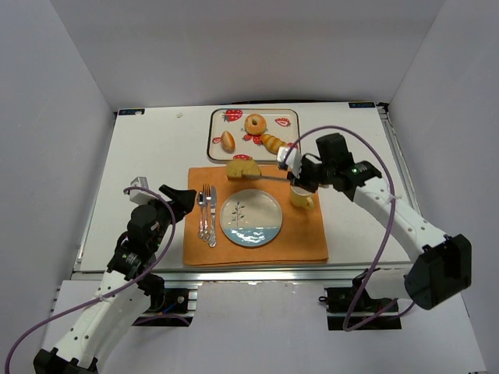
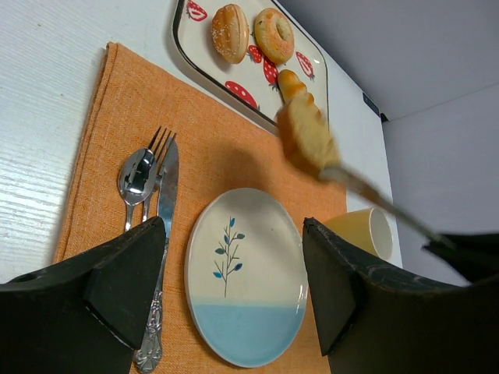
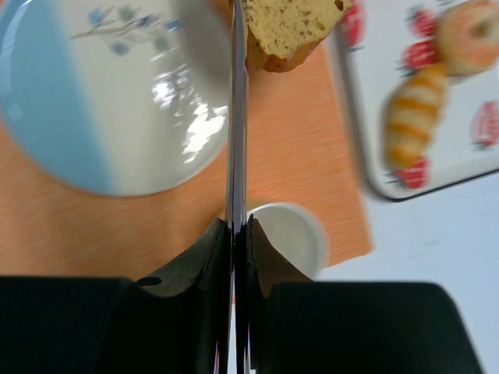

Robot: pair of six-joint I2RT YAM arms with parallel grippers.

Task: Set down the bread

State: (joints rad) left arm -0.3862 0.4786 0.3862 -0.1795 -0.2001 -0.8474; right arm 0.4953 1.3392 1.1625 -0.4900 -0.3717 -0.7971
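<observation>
1 bread slice [image 1: 243, 167] hangs in tongs [image 3: 236, 117] squeezed by the closed right hand [image 3: 234, 234], over the placemat [image 1: 304, 234] between tray [image 1: 216, 117] and plate [image 1: 251, 222]; left hand [image 2: 234, 265] wide open, empty; should hold squeeze, center over plate, lower close, then release.

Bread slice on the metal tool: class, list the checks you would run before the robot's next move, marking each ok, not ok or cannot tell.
1. Right gripper shut on the metal tool: ok.
2. Bread slice sits at the tool's tip: ok.
3. Bread above the plate: not ok; it hangs over the placemat, beyond the plate's far rim.
4. Plate bare: ok.
5. Left gripper away from the plate: ok; open, beside the cutlery.
6. Tool's clearance over the cup: cannot tell.
</observation>
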